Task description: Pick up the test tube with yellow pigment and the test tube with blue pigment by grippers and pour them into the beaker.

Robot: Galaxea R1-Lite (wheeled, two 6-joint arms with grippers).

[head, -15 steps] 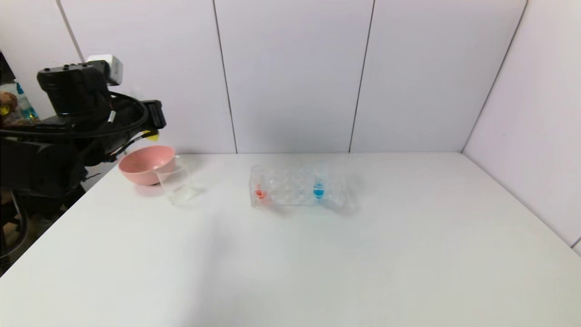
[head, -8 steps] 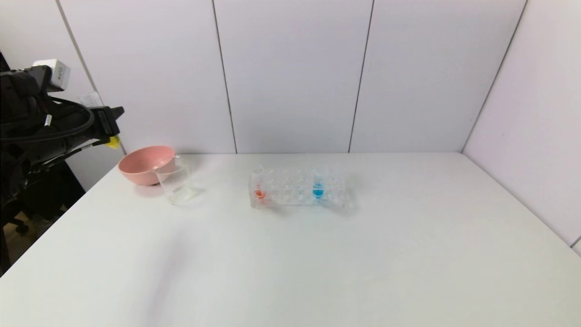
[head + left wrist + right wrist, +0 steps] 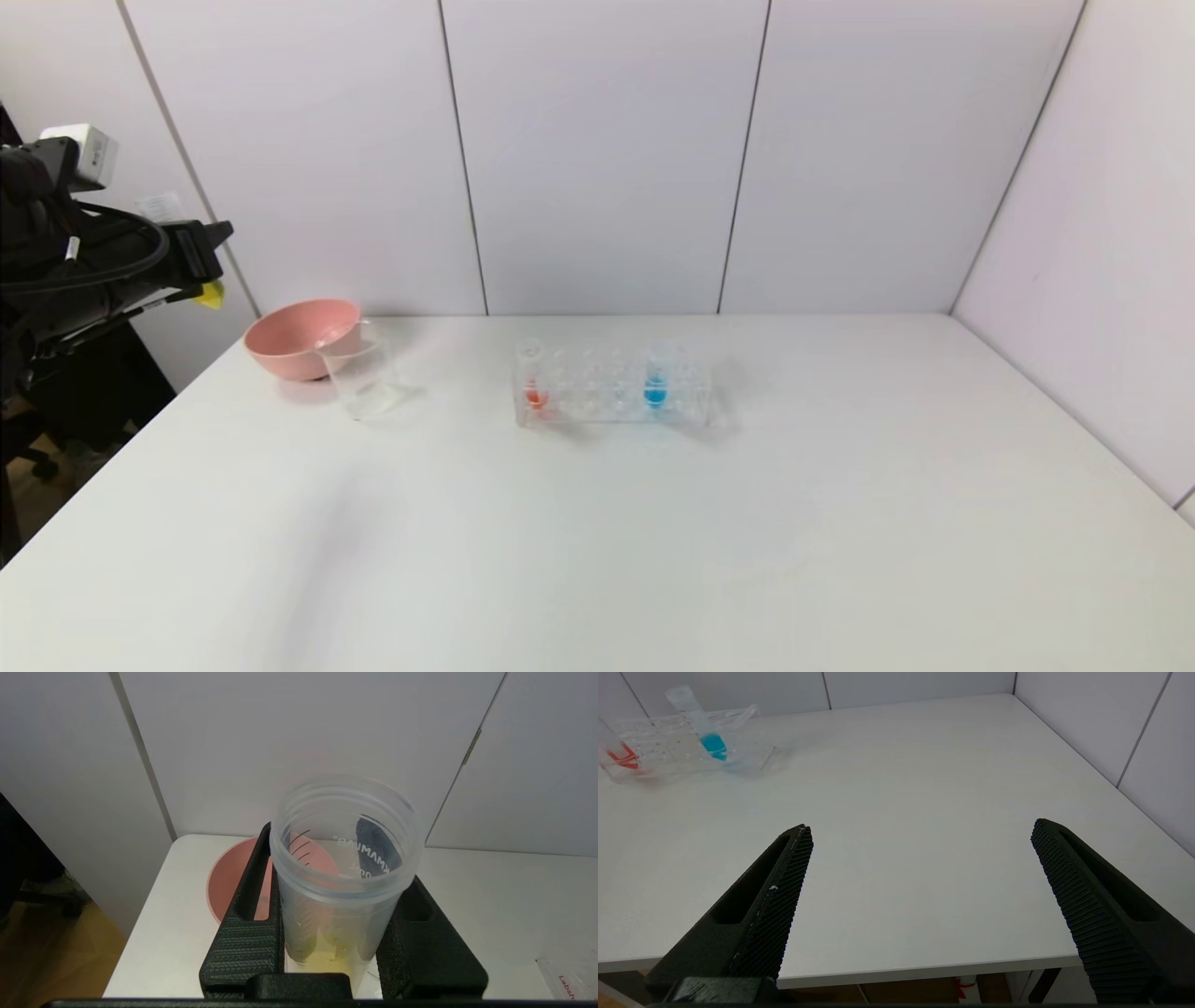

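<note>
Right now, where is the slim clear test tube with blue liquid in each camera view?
Head view: blue-liquid test tube upright near the right end of the clear plastic rack.
Left wrist view: not in it.
Right wrist view: in that rack, beyond the open right gripper, tube at.
Shared landmark: red-orange-liquid tube at the rack's opposite end.

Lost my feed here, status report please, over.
Left gripper shut on yellow tube, raised left of table. Right gripper open, near edge. Blue tube in rack. Pink bowl right behind beaker.
</note>
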